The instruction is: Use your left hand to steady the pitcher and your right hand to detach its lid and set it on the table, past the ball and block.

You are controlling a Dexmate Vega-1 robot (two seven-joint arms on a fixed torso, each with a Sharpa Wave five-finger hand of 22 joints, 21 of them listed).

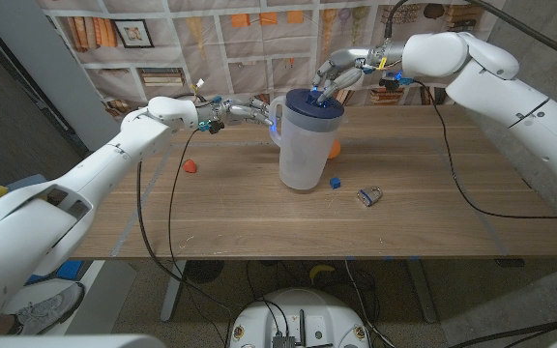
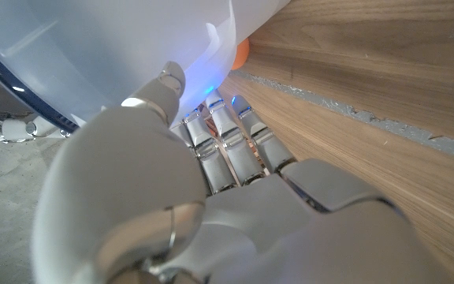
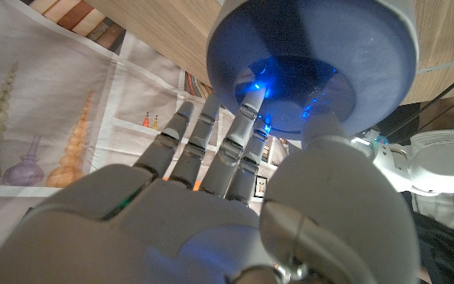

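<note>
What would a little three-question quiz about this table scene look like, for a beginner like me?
1. True or false: the lid lies on the table.
2. Which hand reaches the pitcher at its handle side: A left hand, B right hand?
3. Fill in: the small block by the pitcher is ____.

Key: 1 false, it sits on the pitcher; 2 A; 3 blue.
</note>
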